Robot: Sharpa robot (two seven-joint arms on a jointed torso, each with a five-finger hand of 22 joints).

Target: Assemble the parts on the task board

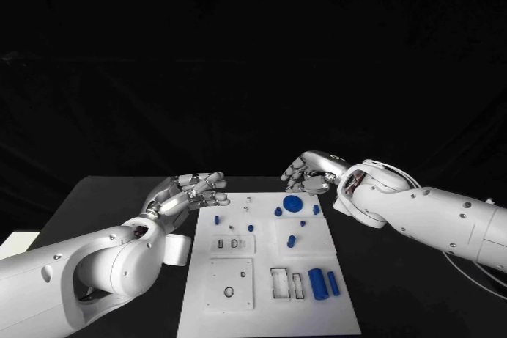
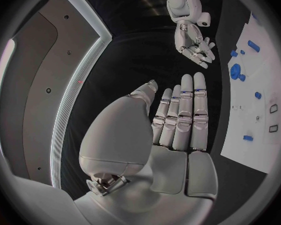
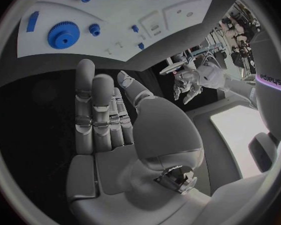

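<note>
no part was yet taken: the left hand [image 1: 190, 192] and right hand [image 1: 313, 172] hovered open and empty beside the far corners of the flat white task board [image 1: 238, 316], whose round blue toothed gear [image 1: 293, 203] lay just below the right hand, the likely first pick.

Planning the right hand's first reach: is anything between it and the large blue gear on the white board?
Nothing visible. The right hand hovers empty beyond the far edge of the white task board, and the large blue toothed gear lies just inside that edge with only bare board and black table between them.
</note>
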